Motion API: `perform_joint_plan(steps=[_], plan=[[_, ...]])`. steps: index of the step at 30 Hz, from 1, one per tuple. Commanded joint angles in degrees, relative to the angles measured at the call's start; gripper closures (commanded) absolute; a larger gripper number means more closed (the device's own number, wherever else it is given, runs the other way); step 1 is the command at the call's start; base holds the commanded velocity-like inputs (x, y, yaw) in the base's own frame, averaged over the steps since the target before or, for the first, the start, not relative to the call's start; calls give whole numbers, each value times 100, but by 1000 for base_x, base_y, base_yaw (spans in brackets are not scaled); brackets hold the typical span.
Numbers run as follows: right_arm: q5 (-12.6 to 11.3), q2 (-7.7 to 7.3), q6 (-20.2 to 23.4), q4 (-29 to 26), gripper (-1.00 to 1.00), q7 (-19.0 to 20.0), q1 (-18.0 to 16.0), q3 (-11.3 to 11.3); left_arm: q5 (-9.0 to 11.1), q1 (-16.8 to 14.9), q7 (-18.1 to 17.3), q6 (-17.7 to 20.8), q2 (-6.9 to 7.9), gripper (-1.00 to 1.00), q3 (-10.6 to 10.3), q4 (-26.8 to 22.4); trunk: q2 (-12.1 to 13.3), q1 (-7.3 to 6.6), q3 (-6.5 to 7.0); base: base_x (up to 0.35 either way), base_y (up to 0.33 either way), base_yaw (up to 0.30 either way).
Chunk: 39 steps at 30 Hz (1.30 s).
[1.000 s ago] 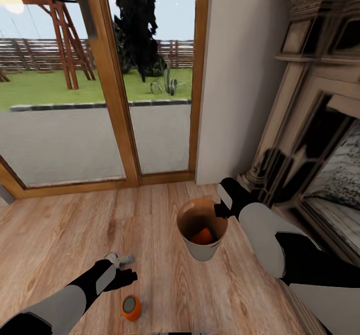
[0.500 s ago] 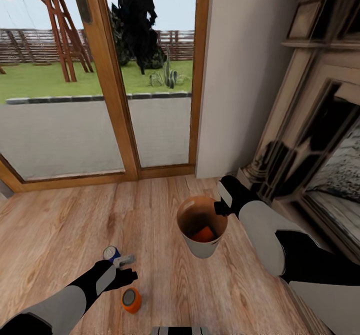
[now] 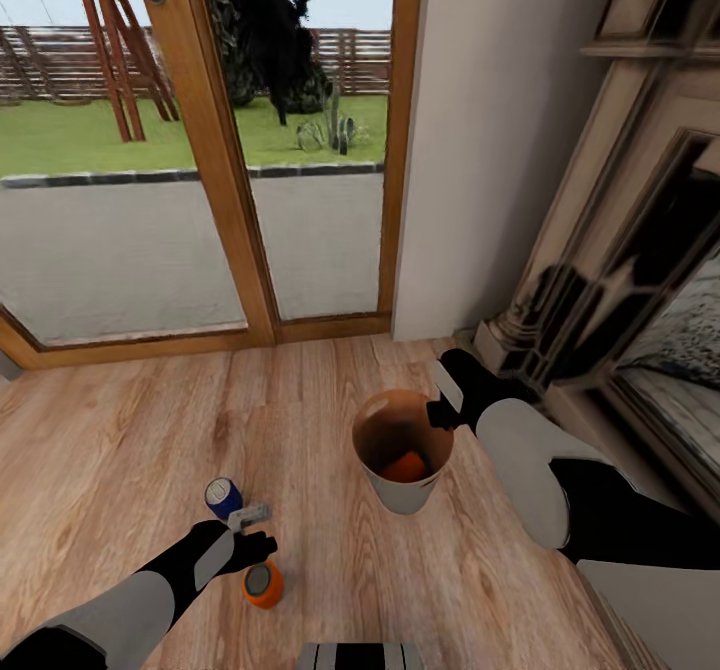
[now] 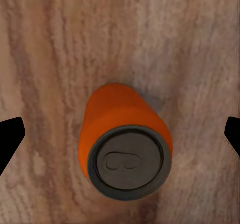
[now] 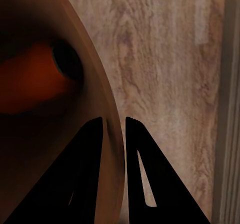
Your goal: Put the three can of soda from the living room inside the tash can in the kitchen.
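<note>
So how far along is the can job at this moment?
Done: one orange can lies inside the trash can, whose rim the right gripper pinches. In hand: the open left gripper hangs over the second orange can on the floor. Left: that can, the blue can, and reaching the kitchen.

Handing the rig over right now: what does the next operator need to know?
Left tool: open, above the upright orange can on the floor.
Right tool: shut on the trash can rim.
One orange can in the bin; blue can upright on the floor, just beyond the left tool.
Done: one can binned. Left: two cans, while the bin sits by the fireplace, not in the kitchen.
</note>
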Motion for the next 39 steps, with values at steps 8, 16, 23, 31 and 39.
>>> perform_joint_plan(steps=[8, 16, 23, 31, 39], plan=[[-71, 3, 0, -1, 100, 16, -3, -13, -10, 0, 0, -64, -111, -100, -4, 0, 0, -1, 1, 0, 0, 0], [-71, -2, 0, -6, 100, 16, -3, -11, -7, 45, 1, -71, -197, -100, -3, 0, 0, -1, 1, 0, 0, 0], [-74, -2, 0, -9, 100, 16, -3, -11, 5, 67, 0, -68, -204, -100, -1, 0, 0, -1, 1, 0, 0, 0], [-77, 0, 0, -13, 100, 16, -3, -11, 11, 70, 5, -68, -203, -100, -4, 0, -2, 2, -22, 0, 0, 0], [-76, -2, 0, -17, 100, 16, -3, -11, 18, 70, 4, -75, -192, -100, -5, 0, -2, 2, -22, 0, 0, 0]])
